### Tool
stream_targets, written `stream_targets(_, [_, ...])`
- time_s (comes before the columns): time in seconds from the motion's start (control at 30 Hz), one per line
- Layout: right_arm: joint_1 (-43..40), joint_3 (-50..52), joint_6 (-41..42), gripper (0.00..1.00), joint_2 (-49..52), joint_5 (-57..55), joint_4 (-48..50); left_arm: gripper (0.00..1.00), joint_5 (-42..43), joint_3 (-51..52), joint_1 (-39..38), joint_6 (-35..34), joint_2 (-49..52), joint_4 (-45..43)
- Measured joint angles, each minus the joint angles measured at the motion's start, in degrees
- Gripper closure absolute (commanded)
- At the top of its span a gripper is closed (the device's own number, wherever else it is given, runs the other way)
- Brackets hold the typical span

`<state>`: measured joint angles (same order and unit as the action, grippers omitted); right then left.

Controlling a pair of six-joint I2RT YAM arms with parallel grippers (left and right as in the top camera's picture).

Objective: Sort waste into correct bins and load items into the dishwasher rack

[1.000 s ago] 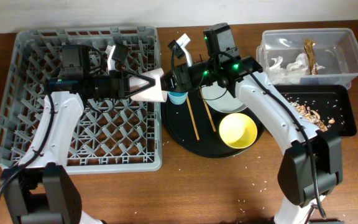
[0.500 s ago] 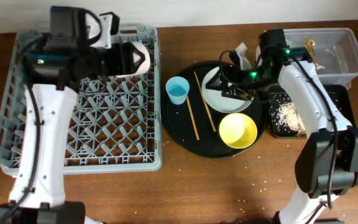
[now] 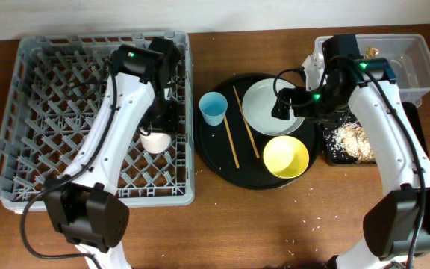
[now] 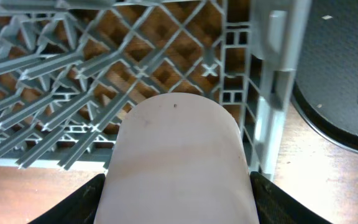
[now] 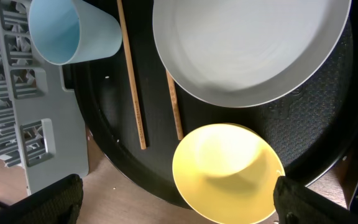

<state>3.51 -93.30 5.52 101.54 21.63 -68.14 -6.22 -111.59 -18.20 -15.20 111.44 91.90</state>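
**A:** Small pink cup (image 4: 179,155), where?

**B:** Clamped between the fingers (image 4: 82,196) of the left end effector (image 4: 178,196), with its pale side filling the wrist view. Beneath it is the large square grey plastic crate with upright pegs (image 3: 66,112). The cup is over the crate's right part. Cannot tell whether it touches the pegs.

**A:** Right end effector (image 5: 178,193)?

**B:** Fingers spread wide, nothing held. It hangs above the large round black tray (image 3: 215,153).
- Nearer the robot: yellow bowl (image 5: 229,171).
- Directly under it: pale grey round plate (image 5: 247,43).
- To the left: two thin wooden chopsticks (image 5: 132,74) lying on the tray.
- Beyond them: small light-blue cup (image 5: 67,31), close to the crate.

**A:** Bins?

**B:** Just to its right is the shallow black rectangular tray (image 3: 331,153), holding beige-brown scraps with rice (image 3: 349,138). Beyond that is the clear plastic rectangular tub (image 3: 416,63). Stray grains lie on the brown counter (image 3: 275,224).
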Motion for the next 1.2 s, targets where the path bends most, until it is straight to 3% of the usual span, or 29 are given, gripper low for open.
stream_targets(0.1, [0.00,0.00,-0.04,0.02,0.00,-0.02,-0.07,0.59,-1.27,2.49,3.41,-0.96,-0.04,-3.74])
stream_targets(0.13, [0.00,0.00,-0.15,0.01,0.00,-0.04,-0.22,0.64,-1.29,4.83,4.57,-1.05,-0.04,-5.51])
stream_targets(0.3, [0.00,-0.02,-0.15,0.01,0.00,-0.20,-0.42,0.64,2.64,10.19,7.41,-1.16,0.07,-4.48])
stream_targets(0.4, [0.00,0.00,-0.17,0.02,0.00,-0.20,-0.35,0.62,3.37,17.38,7.39,-1.18,0.02,-11.15])
stream_targets(0.43, [0.00,0.00,-0.20,0.02,0.00,-0.20,-0.31,0.33,3.45,19.87,7.41,-1.18,0.13,-13.35])
stream_targets(0.47, [0.00,0.00,-0.17,0.02,0.00,-0.20,-0.26,0.16,3.48,22.99,7.41,-1.31,0.22,-15.69])
stream_targets(0.6, [0.35,0.20,0.46,0.02,0.00,2.29,4.63,0.16,3.45,22.36,7.45,-1.81,0.59,-15.93])
stream_targets(0.73, [8.61,0.37,12.24,0.14,1.36,2.69,22.40,0.13,3.50,2.67,7.41,-0.59,0.74,-5.33])
stream_targets(0.77, [11.61,0.24,17.90,0.19,3.69,0.72,30.32,0.13,3.50,-1.53,7.45,-0.13,0.70,-3.61])
stream_targets(0.87, [19.08,0.26,28.28,0.32,14.01,-4.55,37.44,0.14,3.89,-8.55,10.23,0.70,0.61,-3.17])
stream_targets(0.97, [19.58,0.26,31.06,0.42,19.58,-5.73,37.46,0.14,3.89,-8.55,11.96,0.90,0.61,-4.28])
stream_targets(1.03, [19.52,0.26,31.95,0.69,21.24,-6.25,36.68,0.13,3.89,-8.55,11.89,1.07,0.61,-4.70])
stream_targets(1.07, [19.52,0.26,32.02,0.69,21.24,-6.60,36.68,0.13,3.89,-8.55,11.89,1.07,0.61,-4.83])
stream_targets(1.1, [19.52,0.24,32.06,0.87,21.24,-7.26,35.41,0.14,3.89,-8.55,11.89,1.07,0.61,-5.01])
stream_targets(1.13, [19.26,0.26,31.71,0.96,21.27,-7.74,33.99,0.14,4.31,-8.55,11.89,1.07,0.61,-5.51])
stream_targets(1.2, [17.99,0.26,31.69,0.96,21.27,-6.84,32.70,0.13,5.81,-8.55,11.89,1.07,0.61,-6.38])
